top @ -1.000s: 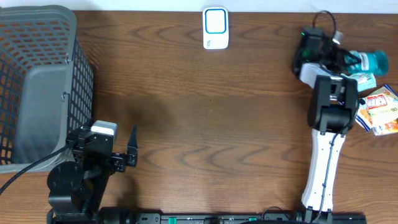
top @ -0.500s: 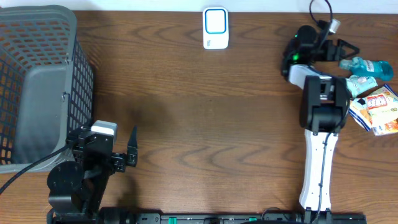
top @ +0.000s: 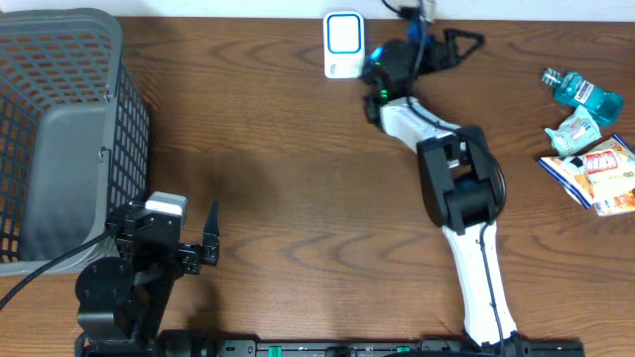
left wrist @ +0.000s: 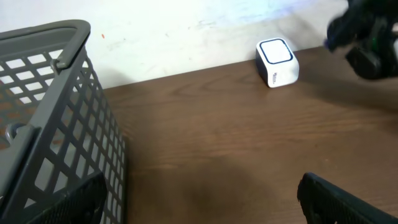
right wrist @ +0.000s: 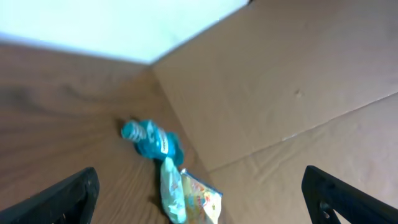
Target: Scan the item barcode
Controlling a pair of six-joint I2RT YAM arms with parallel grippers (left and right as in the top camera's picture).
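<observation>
TABLETOP: R arm stretches across the wooden table (top: 298, 149) toward its far edge. The R gripper (top: 448, 35) is released, jaws spread wide w/ nothing btwn them, just right of the white-and-blue barcode scanner (top: 344, 45). Items for scanning lie well apart from it at the table's right edge: a blue bottle (top: 580, 91) on its side, a pale green sachet (top: 575, 129) just beside it, and colourful snack packets (top: 595, 171) nearer the robot. L gripper (top: 203, 238) hangs at the near-left corner, likewise released and empty, beside a grey mesh basket (top: 129, 139). R wrist cam shows bottle, sachet and a packet nr a cardboard wall (right wrist: 280, 81).
</observation>
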